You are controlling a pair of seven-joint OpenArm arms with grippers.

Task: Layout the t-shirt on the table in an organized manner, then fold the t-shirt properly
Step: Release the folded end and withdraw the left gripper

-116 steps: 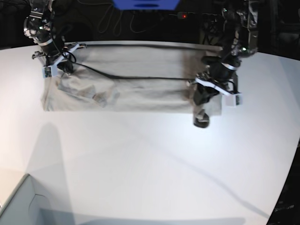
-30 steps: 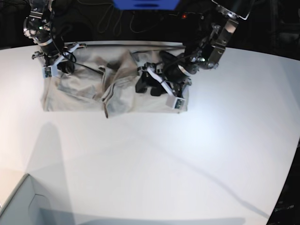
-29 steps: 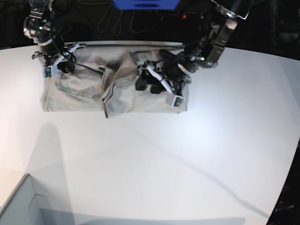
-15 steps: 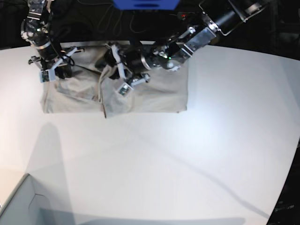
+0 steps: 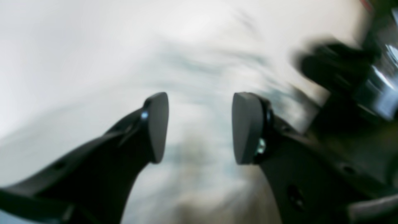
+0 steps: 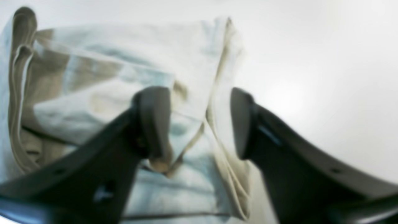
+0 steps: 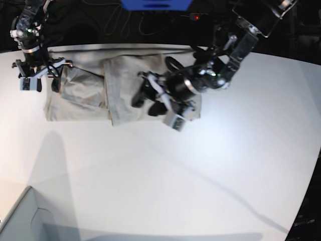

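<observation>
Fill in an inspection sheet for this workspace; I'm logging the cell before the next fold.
Surface: white table, bare in front of the shirt.
Job's things: t-shirt at the far edge, one side folded over the middle, creased.
Clutter: pale grey box corner, near edge.
Grippers: left gripper over the shirt, fingers apart, holding nothing; right gripper open above the shirt's edge.
Cables: dark cables behind the table.
Surroundings: dark background, blue object at the top.

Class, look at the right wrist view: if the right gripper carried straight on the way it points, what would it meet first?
Probably the t-shirt: its folded, layered cloth lies directly ahead of the open right gripper, between the fingertips. Depth is unclear through the blur.
</observation>
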